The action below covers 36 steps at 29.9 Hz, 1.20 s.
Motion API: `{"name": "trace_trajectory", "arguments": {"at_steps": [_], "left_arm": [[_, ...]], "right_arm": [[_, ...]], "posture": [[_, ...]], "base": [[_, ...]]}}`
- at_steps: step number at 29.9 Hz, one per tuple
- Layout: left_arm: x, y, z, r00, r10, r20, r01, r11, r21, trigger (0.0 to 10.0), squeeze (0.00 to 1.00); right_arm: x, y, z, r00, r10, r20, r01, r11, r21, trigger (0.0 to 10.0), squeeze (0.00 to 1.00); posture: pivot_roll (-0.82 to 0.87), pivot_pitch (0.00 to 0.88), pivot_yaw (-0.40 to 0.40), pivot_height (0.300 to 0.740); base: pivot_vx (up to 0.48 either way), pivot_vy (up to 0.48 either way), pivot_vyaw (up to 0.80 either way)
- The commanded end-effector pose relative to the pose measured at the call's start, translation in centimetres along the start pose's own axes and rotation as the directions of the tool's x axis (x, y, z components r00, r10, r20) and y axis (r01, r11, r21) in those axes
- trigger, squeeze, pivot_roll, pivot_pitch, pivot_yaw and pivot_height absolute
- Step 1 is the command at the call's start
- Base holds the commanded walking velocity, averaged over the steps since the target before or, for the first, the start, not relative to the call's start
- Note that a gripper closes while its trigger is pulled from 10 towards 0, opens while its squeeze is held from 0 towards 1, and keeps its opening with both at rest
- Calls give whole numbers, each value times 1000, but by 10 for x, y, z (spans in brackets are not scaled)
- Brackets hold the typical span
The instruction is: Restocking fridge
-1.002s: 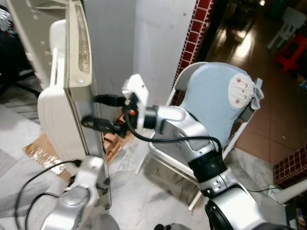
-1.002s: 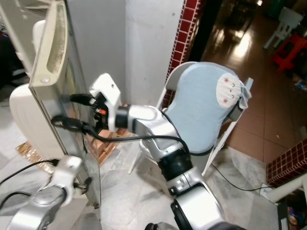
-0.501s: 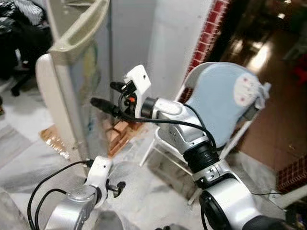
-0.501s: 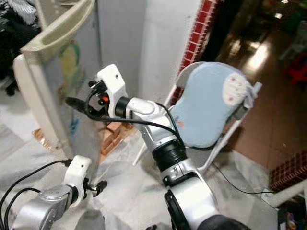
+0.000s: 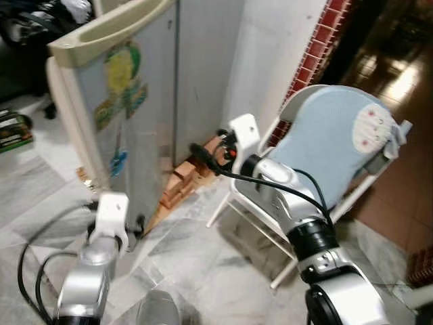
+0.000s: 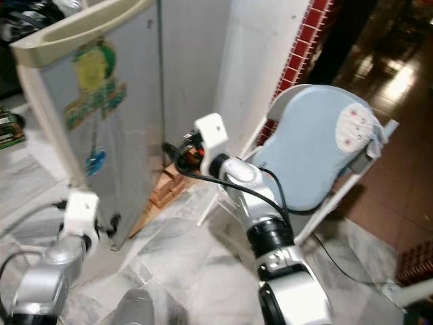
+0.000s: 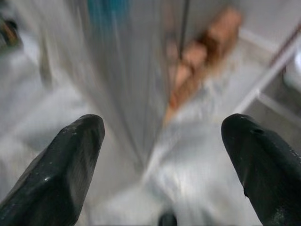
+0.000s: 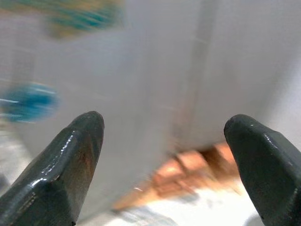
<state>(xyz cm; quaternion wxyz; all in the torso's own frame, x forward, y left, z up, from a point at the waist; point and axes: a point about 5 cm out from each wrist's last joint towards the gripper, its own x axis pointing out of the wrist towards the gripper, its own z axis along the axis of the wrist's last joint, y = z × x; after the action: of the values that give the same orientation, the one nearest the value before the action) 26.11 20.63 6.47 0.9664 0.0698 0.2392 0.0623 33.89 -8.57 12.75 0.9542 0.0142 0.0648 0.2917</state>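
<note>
The grey fridge (image 5: pixel 196 74) stands at the left, and its door (image 5: pixel 128 122), with yellow, green and blue stickers, stands partly open at an angle to the body. My right gripper (image 5: pixel 201 154) hovers open by the fridge's lower right corner, fingers pointing at it and holding nothing. The right wrist view looks between the open right gripper (image 8: pixel 164 165) onto the blurred door face and the stickers. My left gripper (image 6: pixel 111 223) hangs low by the door's bottom corner. The left wrist view shows the left gripper (image 7: pixel 162 160) open and empty over the marble floor.
A white chair with a light blue cushion (image 5: pixel 331 149) stands close on the right. Stacked bricks and cardboard (image 5: pixel 183 183) lie at the fridge's foot. A red-tiled pillar (image 5: pixel 318 47) rises behind. A grey round thing (image 5: pixel 159 311) sits near my feet. Books (image 5: pixel 13 128) lie far left.
The fridge door has swung from wide open to partly open. My right gripper came off the door edge and dropped lower. The camera has shifted, and the left arm now points at the door's base.
</note>
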Motion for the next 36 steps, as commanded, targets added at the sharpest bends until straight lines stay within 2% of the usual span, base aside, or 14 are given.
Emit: {"name": "trace_trajectory", "arguments": {"at_steps": [1, 6, 12, 13, 15, 17, 18, 20, 21, 23, 25, 27, 28, 36], "left_arm": [[4, 10, 2, 998, 61, 22, -60, 998, -20, 10000, 0], [11, 31, 9, 985, 160, 65, -159, 987, -29, 10000, 0], [16, 54, 14, 971, 225, 76, -223, 974, -30, 10000, 0], [16, 71, 19, 942, 320, 100, -318, 947, -31, 10000, 0], [15, 76, 20, 930, 351, 107, -349, 936, -31, 10000, 0], [10, 91, 20, 888, 445, 118, -442, 896, -46, 10000, 0], [3, 107, 18, 834, 535, 133, -529, 845, -80, 10000, 0], [-7, 125, 11, 781, 613, 119, -602, 790, -115, 10000, 0], [-19, 142, 3, 716, 692, 92, -679, 721, -134, 10000, 0], [-25, 150, -1, 698, 711, 88, -699, 703, -134, 10000, 0], [-26, 149, -2, 708, 699, 95, -689, 714, -125, 10000, 0], [-25, 126, -5, 758, 637, 139, -632, 770, -86, 10000, 0], [-25, 126, -5, 758, 637, 139, -632, 770, -86, 10000, 0], [-13, 59, 6, 871, 427, 243, -426, 903, -61, 10000, 0]], "right_arm": [[-14, -16, -4, 992, -122, 19, 122, 993, 8, 10000, 0], [-36, -28, -32, 962, -269, -55, 270, 963, 13, 10000, 0], [-39, -26, -36, 959, -280, -49, 282, 959, 32, 10000, 0], [-38, -24, -34, 960, -275, -44, 277, 959, 53, 10000, 0], [-38, -23, -34, 961, -272, -43, 274, 960, 60, 10000, 0], [-38, -21, -34, 964, -261, -44, 263, 962, 72, 10000, 0], [-39, -21, -35, 966, -254, -53, 257, 965, 60, 10000, 0], [-40, -22, -37, 964, -257, -61, 261, 964, 56, 10000, 0], [-41, -23, -39, 962, -265, -69, 270, 961, 61, 10000, 0], [-42, -24, -40, 961, -268, -72, 273, 960, 69, 10000, 0], [-42, -24, -40, 961, -267, -72, 272, 960, 70, 10000, 0], [-43, -24, -41, 960, -267, -80, 273, 959, 79, 10000, 0], [-43, -24, -41, 960, -267, -80, 273, 959, 79, 10000, 0], [-41, -25, -39, 958, -277, -74, 283, 955, 85, 10000, 0]], "posture": [[108, 0, -98, 740], [96, 0, -83, 740], [95, 0, -83, 740], [96, 0, -83, 740], [96, 0, -83, 740], [99, 0, -83, 740], [104, 0, -82, 740], [109, 0, -83, 740], [114, 0, -86, 740], [117, 0, -86, 740], [118, 0, -87, 740], [120, 0, -86, 740], [120, 0, -86, 740], [118, 4, -85, 740]], "base": [[0, 0, 0], [0, 255, 0], [0, 480, 0], [0, 480, 0], [0, 480, 0], [0, 480, 0], [0, 480, 0], [0, 0, 0], [0, 0, 0], [0, 0, 0], [0, 0, 0], [0, 0, 0], [0, 0, 0], [0, 0, 0]]}}
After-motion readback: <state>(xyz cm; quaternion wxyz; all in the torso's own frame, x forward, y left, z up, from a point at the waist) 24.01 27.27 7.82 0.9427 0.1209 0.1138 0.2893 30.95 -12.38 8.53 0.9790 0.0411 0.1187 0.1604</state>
